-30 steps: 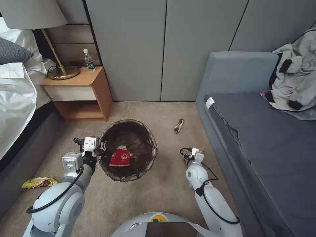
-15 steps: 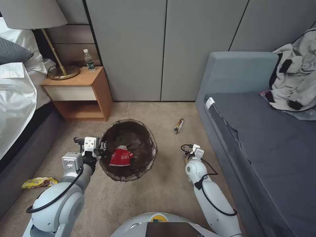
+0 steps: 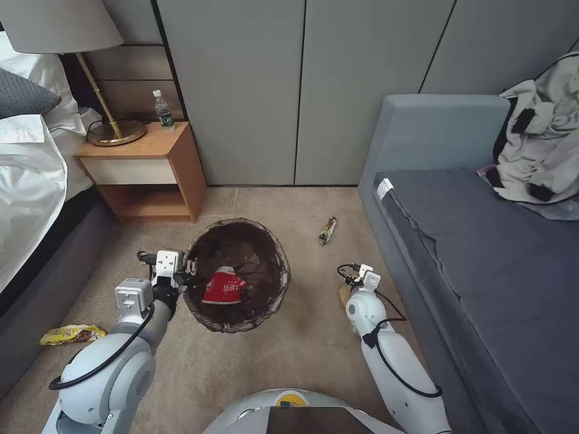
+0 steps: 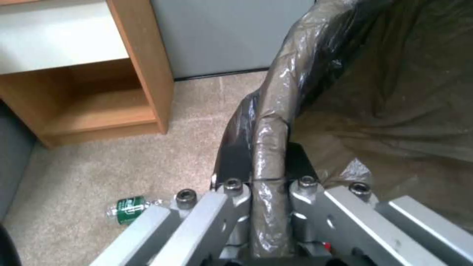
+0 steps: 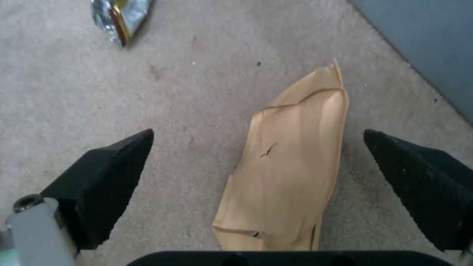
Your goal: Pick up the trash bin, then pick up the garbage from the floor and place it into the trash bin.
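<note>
left gripper (image 4: 268, 192): at 9 o'clock of the bin, fingers pressed together on the bagged rim, pinching it; rim runs between the two jaws in the left wrist view.
right gripper (image 5: 258, 147): low over the floor at 3 o'clock of the bin, jaws spread wide, black fingertips (image 5: 116, 166) either side of the brown paper scrap, not touching it.
brown paper scrap (image 5: 291, 162): flat on the carpet between the spread jaws, crumpled, one small tear; in the head view it peeks out just beside the right wrist (image 3: 344, 295).
trash bin (image 3: 236, 274): centre of the head view, dark bag (image 4: 394, 92) folded over the rim, held at its 9 o'clock edge.
red-and-white cup (image 3: 223, 286): crushed, inside the bin, toward 6 o'clock.
yellow wrapper (image 3: 72, 333): on the floor at 8 o'clock of the bin, beside the bed base.
small green-labelled bottle (image 4: 129, 209): lying on the carpet near the nightstand, seen in the left wrist view.
snack wrapper (image 3: 327, 230): on the floor at 2 o'clock of the bin, well apart from the right gripper; its foil end also shows in the right wrist view (image 5: 118, 18).
floor (image 3: 301, 349): beige carpet.
nightstand (image 3: 151, 172): wooden, at 11 o'clock of the bin.
</note>
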{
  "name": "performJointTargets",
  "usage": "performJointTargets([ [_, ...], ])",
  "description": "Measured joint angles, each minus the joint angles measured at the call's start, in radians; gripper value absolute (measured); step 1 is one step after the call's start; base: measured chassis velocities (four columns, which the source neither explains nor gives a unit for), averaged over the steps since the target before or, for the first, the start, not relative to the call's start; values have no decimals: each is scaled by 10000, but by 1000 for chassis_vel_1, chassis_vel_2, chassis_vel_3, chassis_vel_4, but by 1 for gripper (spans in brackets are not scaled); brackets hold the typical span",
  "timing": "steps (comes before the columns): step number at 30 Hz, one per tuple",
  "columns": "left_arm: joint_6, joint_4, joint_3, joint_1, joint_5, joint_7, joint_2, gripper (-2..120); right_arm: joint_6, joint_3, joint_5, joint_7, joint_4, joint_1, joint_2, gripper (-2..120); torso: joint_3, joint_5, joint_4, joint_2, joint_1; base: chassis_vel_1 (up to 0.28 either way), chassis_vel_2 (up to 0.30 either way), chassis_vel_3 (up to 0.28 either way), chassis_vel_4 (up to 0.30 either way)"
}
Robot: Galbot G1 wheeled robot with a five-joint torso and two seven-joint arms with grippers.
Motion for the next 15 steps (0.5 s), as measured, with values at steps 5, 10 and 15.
performJointTargets([
  [5, -3, 0, -19, -5, 0, 0, 14, 3, 34, 14, 38, -208, -612, 241, 96, 100, 0, 0, 2, 0, 0, 0, 0, 0, 0],
  [10, -6, 0, -15, -17, 0, 3, 27, 3, 190, 50, 230, -365, -1226, 449, 161, 100, 0, 0, 0, 0, 0, 0, 0, 0, 0],
  [15, -6, 0, -11, -19, 0, 12, 40, 3, 379, 88, 415, -330, -1580, 548, 154, 100, 0, 0, 0, 0, 0, 0, 0, 0, 0],
])
